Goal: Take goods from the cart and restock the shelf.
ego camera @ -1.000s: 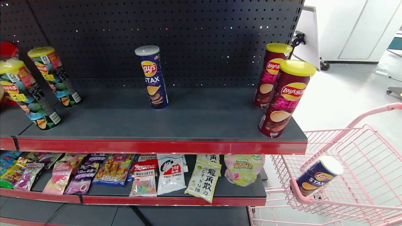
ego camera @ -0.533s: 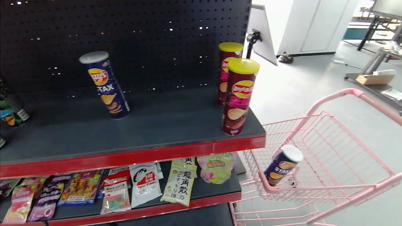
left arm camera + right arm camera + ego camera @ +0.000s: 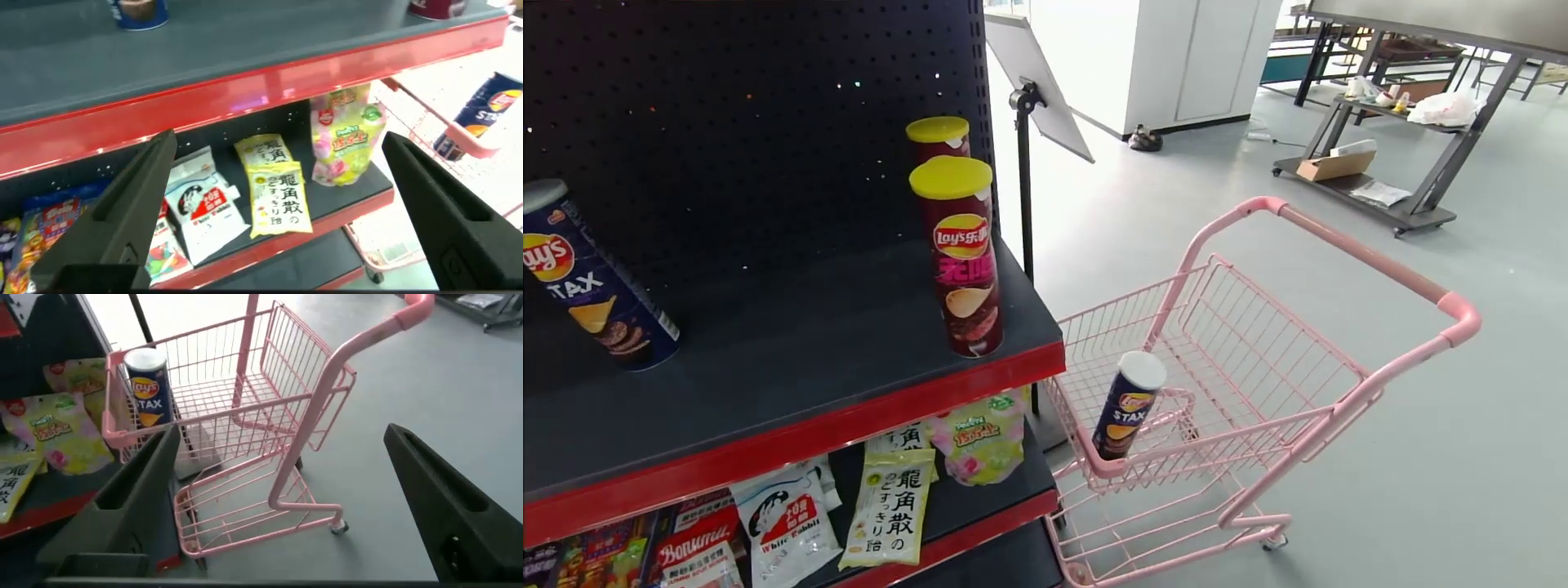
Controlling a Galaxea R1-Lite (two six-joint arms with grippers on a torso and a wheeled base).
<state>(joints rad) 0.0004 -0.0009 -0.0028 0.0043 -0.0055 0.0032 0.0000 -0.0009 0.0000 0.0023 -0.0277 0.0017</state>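
A pink wire cart (image 3: 1339, 245) stands on the floor just right of the shelf. One blue chip can (image 3: 1129, 404) with a white lid leans in the cart's near corner; the same blue can appears from the right wrist (image 3: 149, 388) and from the left wrist (image 3: 482, 102). On the dark top shelf (image 3: 792, 359) stand another blue can (image 3: 592, 286) and two maroon cans with yellow lids (image 3: 962, 261). My left gripper (image 3: 279, 139) is open and empty, facing the lower shelf. Facing the cart (image 3: 327, 384), my right gripper (image 3: 282, 431) is open and empty.
Snack bags (image 3: 890, 506) hang along the lower shelf, with the top shelf's red front edge (image 3: 270, 77) above them. A sign on a black pole (image 3: 1023, 163) stands between shelf and cart. A metal rack (image 3: 1388, 163) is far back right. Bare grey floor surrounds the cart.
The head camera has swung to the right, so the shelf slid left in the picture and the whole cart came into view. The cans and the cart themselves have not moved.
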